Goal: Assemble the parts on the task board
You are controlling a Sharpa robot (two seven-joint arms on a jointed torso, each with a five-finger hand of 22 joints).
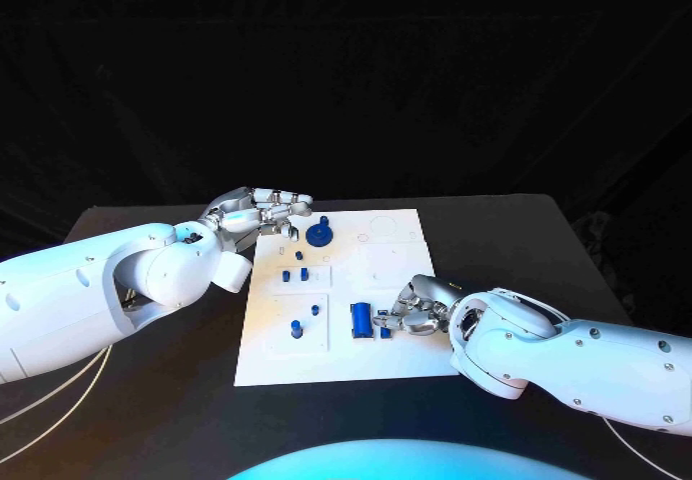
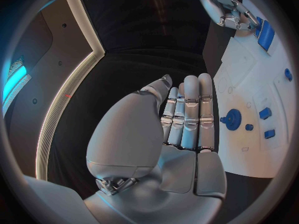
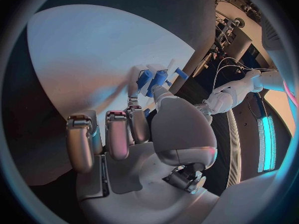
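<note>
A flat white plastic task board [image 1: 346,355] lies in the middle of the black tabletop [image 1: 159,410]. Small blue plastic parts sit on it. A round blue gear part [image 1: 319,234] rests near the far left corner of the board. Just below it stand a few short blue pegs [image 1: 294,274], and lower still two blue pegs stand in a square. To the right of that, near the board's middle, lies a bigger blue block part [image 1: 361,318].

The left hand [image 1: 267,212] hangs over the far left edge of the board, close to the gear. In the left wrist view its fingers [image 2: 190,109] are straight and pressed side by side, with nothing in them.

The right hand [image 1: 418,306] is low over the near right part of the board, just beside the blue block. Its fingers [image 3: 134,84] reach down to small blue pieces [image 3: 154,79] there, but whether they grip one cannot be told.
</note>
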